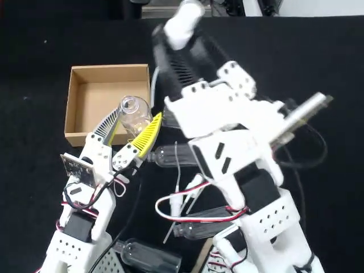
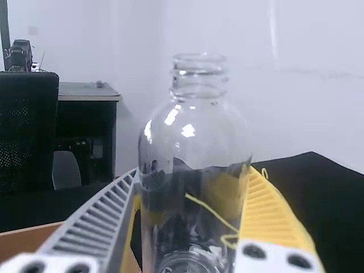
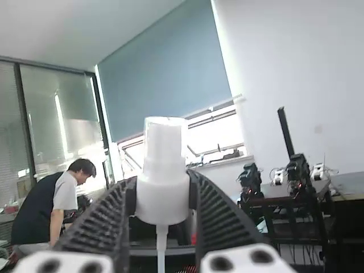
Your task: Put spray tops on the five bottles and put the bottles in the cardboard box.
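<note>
The desk (image 1: pixel 318 68) carries the open cardboard box (image 1: pixel 94 99). My left hand (image 1: pixel 135 126) is clamped on one uncapped bottle (image 1: pixel 135 114), held upright at the box's near right corner. Loose bottles (image 1: pixel 170 154) lie on the desk on my side of the box. My right hand (image 1: pixel 179 42), raised beside the box's right wall, grips a white spray top (image 1: pixel 185 23).
</note>
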You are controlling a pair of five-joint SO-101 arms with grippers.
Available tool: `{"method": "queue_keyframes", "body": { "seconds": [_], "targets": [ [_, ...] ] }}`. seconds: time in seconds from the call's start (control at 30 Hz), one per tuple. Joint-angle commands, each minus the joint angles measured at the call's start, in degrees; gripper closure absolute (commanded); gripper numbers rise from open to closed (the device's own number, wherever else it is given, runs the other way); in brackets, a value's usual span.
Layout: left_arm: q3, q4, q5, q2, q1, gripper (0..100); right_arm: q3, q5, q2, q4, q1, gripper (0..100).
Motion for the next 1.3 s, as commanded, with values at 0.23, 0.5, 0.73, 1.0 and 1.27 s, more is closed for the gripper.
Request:
{"method": "queue_keyframes", "body": {
  "seconds": [0.23,0.5,0.73,1.0,1.27],
  "targets": [
    [1.27,0.09,0.53,-1.05,1.63,76,2.07,-0.44,-2.15,-8.18,2.37,98.8],
    [1.27,0.18,0.35,-0.7,11.91,76,2.68,-0.44,-1.8,-7.91,2.11,98.8],
    [1.27,4.22,0.53,-1.05,15.52,76,2.86,-0.18,-2.07,-8.09,2.11,98.7],
    [1.27,4.13,0.18,-1.14,15.78,76,2.68,-0.18,-2.15,-7.91,2.11,98.7],
    [1.27,-2.55,0.09,-1.14,13.05,76,4.26,-0.35,-8.75,-7.74,2.11,98.7]
  ]
}}
